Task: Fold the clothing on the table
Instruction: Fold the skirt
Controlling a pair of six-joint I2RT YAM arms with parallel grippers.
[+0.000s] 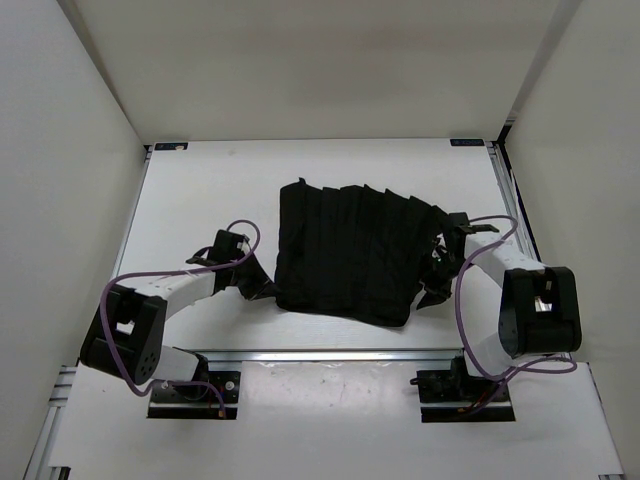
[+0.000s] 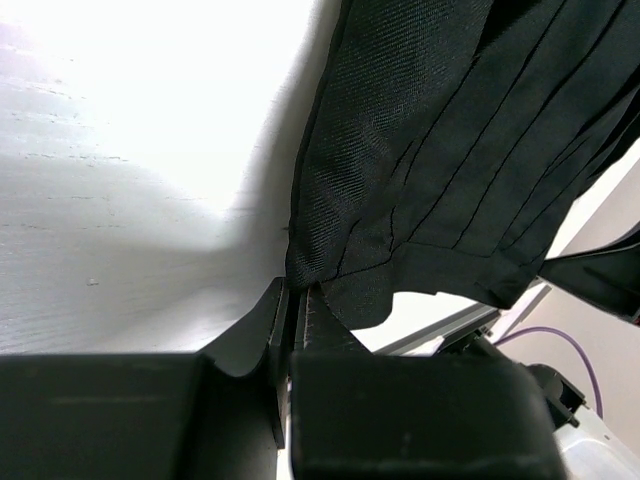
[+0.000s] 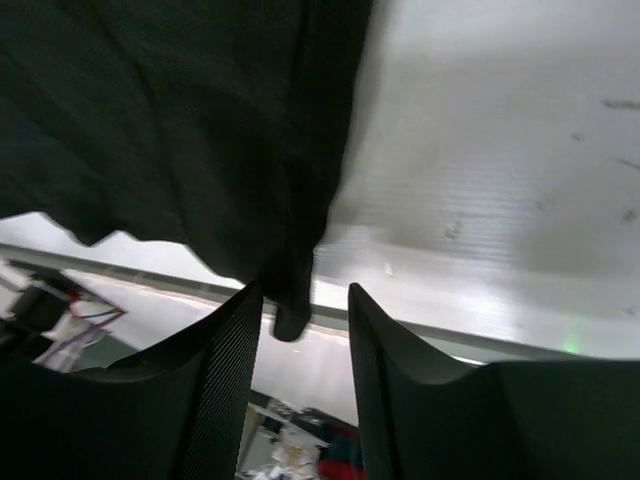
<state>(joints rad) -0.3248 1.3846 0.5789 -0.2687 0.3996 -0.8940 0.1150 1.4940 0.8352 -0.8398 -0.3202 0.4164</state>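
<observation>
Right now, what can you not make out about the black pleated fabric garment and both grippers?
Top view: the right gripper blends into the black pleated fabric garment; contact unclear.
Left wrist view: the left gripper is shut on the garment's corner; its fingers hide the pinched cloth.
Right wrist view: the garment is blurred and cut off by the top edge; whether it touches the open fingers is unclear.

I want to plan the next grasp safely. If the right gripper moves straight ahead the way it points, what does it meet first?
Most likely the clothing: a fold of its edge lies between the open fingers of the right gripper. Depth is unclear.
</observation>
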